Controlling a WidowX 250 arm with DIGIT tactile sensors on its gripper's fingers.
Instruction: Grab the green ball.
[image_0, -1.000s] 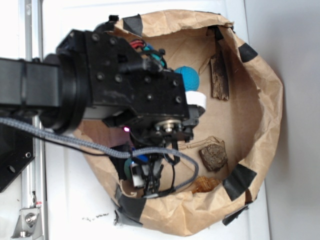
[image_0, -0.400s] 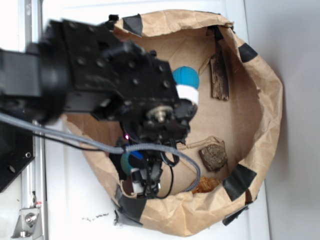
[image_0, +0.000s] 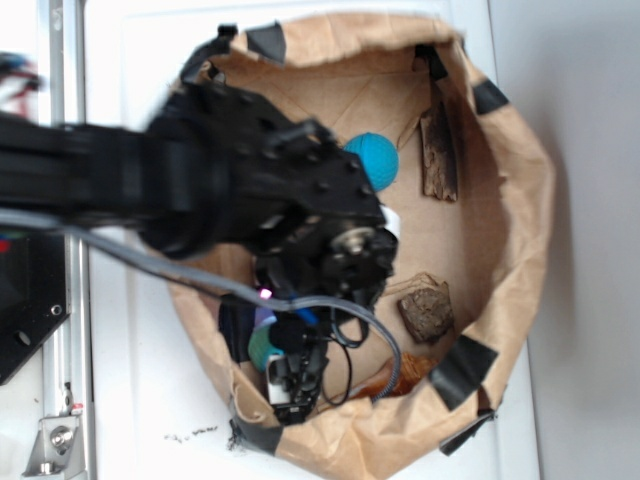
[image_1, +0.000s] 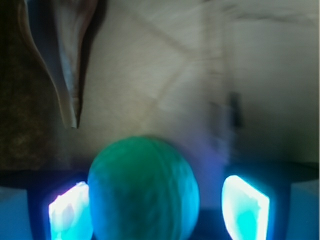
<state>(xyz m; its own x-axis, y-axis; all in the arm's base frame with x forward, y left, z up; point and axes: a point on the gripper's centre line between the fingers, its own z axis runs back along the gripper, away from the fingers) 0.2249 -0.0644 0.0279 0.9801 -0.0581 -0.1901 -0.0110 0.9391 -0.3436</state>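
Green ball fills the lower middle of the wrist view, sitting between the two glowing fingertips of the gripper. Its left side touches or nearly touches the left pad, while a clear gap shows between its right side and the right pad, so the jaws stand apart around the ball and are not clamped on it. Behind it lies the pale brown paper floor, and a dark tapering piece hangs at upper left; what that piece is cannot be told.

In the exterior view, going from the left, the black arm reaches in across the white table, blurred, with a grey cable running under it. The arm ends over the left half of the crumpled brown paper bag, whose rim is patched with black tape. The gripper points toward the bag's lower left edge, and a small patch of the green ball shows just beside the fingers, mostly hidden by wires and the gripper body. Right of the wrist, the teal-blue ball rests on the bag floor, well apart from the green one. Farther right stand a long strip of bark near the upper wall and a dark rough chunk lower down.
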